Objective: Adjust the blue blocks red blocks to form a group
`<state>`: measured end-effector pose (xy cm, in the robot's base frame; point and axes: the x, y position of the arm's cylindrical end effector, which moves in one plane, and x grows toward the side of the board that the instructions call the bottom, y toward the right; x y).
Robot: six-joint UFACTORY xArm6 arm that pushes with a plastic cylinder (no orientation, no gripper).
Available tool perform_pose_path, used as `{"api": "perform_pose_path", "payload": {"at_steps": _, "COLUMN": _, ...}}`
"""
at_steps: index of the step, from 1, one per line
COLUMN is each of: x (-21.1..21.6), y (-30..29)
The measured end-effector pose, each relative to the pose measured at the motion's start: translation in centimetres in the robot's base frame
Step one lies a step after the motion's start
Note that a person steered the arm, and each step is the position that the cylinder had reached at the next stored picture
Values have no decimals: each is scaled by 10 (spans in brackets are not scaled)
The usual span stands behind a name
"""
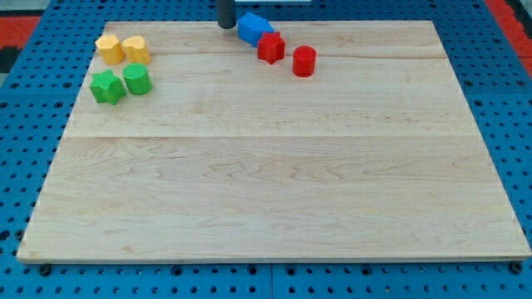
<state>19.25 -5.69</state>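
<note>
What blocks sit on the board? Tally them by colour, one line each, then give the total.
Yellow: 2, one and another, at the view's top left.
Green: 2, one and another, just below the yellow.
Blue: 2, touching, beside my tip.
Red: 2, one and a cylinder.
Total: 8

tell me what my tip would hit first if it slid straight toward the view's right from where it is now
Most likely a blue block: my tip sits just to its left at the board's top edge, nearly touching. The red star-like block lies in front of it, to the right, the red cylinder farther right. Depth is hard to judge.
</note>
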Motion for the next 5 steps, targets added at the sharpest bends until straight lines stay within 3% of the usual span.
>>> {"api": "perform_pose_path", "payload": {"at_steps": 1, "x": 18, "y": 38}}
{"api": "perform_pose_path", "payload": {"at_steps": 2, "x": 40, "y": 20}}
{"api": "perform_pose_path", "payload": {"at_steps": 3, "x": 95, "y": -2}}
{"api": "perform_pose_path", "payload": {"at_steps": 4, "x": 131, "y": 110}}
{"api": "perform_pose_path", "payload": {"at_steps": 5, "x": 114, "y": 145}}
